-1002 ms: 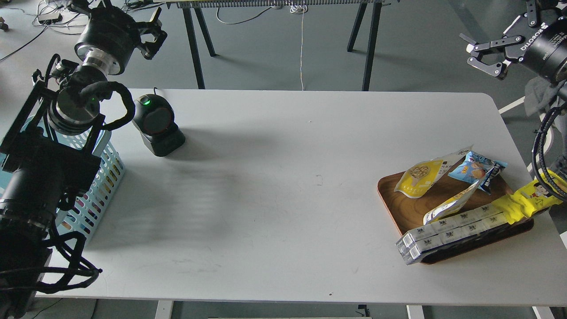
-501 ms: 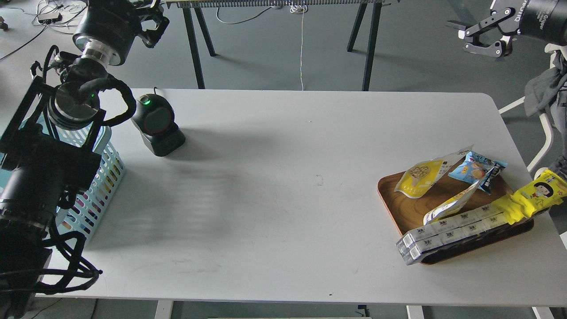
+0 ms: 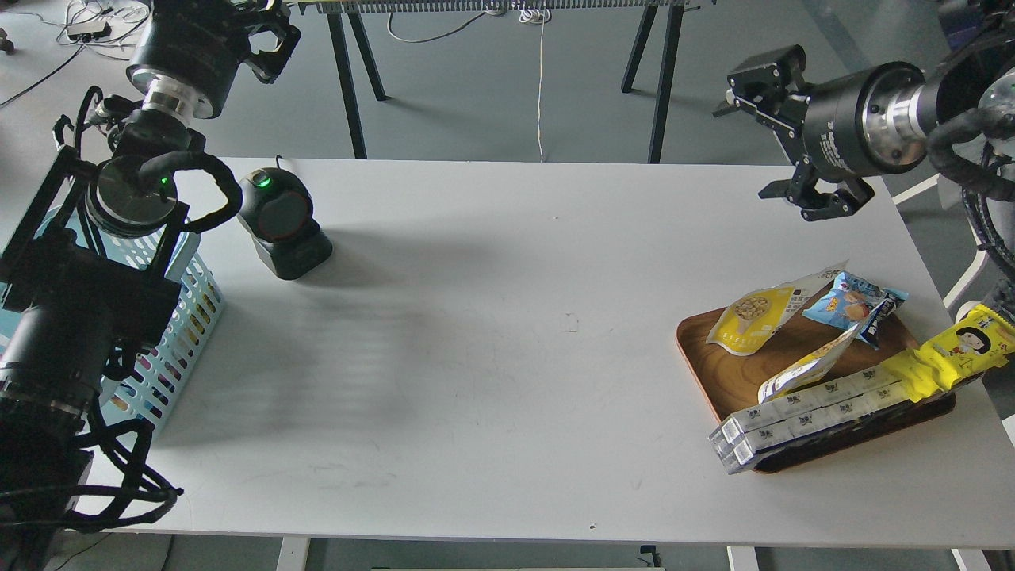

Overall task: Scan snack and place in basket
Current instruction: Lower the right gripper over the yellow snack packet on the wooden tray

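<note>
The snack (image 3: 749, 317), a yellow pouch with a round picture of pale nuts, lies on the brown wooden tray (image 3: 702, 357) at the table's right. The light blue basket (image 3: 186, 313) stands at the left edge, mostly hidden behind my left arm. My right gripper (image 3: 753, 143) is open and empty, in the air over the table's far right edge, well behind the snack. My left gripper (image 3: 273, 40) is high at the top left, beyond the table, with its fingers apart and nothing in it.
A black barcode scanner (image 3: 281, 222) with a green light stands at the far left, beside the basket. The tray also holds a small blue packet (image 3: 848, 301), a second pouch (image 3: 809, 361) on its edge, and a long yellow packet (image 3: 856, 392). Table legs stand behind.
My right gripper has swung from the top right corner down and left, over the table's far right edge. The left arm has barely moved. The packets have not moved.
</note>
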Robot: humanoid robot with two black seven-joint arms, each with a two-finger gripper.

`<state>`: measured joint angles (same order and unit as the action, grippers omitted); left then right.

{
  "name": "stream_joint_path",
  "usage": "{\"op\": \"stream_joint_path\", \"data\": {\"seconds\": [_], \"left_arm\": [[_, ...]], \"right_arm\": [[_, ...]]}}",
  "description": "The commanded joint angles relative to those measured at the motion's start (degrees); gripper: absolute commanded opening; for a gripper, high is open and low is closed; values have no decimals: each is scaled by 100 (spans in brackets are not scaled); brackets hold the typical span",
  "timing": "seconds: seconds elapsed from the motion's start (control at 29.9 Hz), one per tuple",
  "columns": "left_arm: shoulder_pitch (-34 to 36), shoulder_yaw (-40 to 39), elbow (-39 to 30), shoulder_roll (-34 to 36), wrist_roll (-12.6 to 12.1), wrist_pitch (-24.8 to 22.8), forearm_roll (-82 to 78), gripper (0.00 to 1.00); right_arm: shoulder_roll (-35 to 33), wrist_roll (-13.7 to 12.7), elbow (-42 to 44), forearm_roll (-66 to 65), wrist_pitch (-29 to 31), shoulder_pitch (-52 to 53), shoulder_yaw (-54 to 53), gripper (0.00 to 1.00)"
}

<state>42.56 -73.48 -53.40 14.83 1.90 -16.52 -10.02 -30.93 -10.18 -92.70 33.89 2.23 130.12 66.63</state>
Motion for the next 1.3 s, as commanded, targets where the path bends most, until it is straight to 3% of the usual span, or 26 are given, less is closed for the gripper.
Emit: {"op": "stream_joint_path", "data": {"seconds": [0.0,0.27,0.8,1.07,1.14,1.17,1.2,1.24,1.27], "left_arm": [[-37,0,13,2,3,-123,0,100],[-46,-8,57,46,100,-167,18,100],[-142,-8,75,81,135,-167,35,100],[-151,0,75,81,135,-167,35,100],[-151,0,75,81,135,-167,35,100],[-151,-8,75,90,135,-167,35,100],[-151,-8,75,90,135,-167,35,100],[-151,-8,75,90,135,-167,35,100],[-151,-8,84,90,135,-167,35,100]], "right_arm": [[245,-195,-415,319,-258,171,227,99],[474,-212,-301,548,-487,-390,219,98],[465,-212,393,162,-619,-1515,-27,87],[465,-291,393,135,-803,-1762,-124,42],[465,-309,393,135,-891,-1780,-133,35],[457,-292,385,127,-926,-1780,-133,29],[422,-291,384,109,-935,-1771,-133,11],[447,-300,376,74,-979,-1762,-133,0],[413,-300,367,30,-997,-1745,-141,0]]}}
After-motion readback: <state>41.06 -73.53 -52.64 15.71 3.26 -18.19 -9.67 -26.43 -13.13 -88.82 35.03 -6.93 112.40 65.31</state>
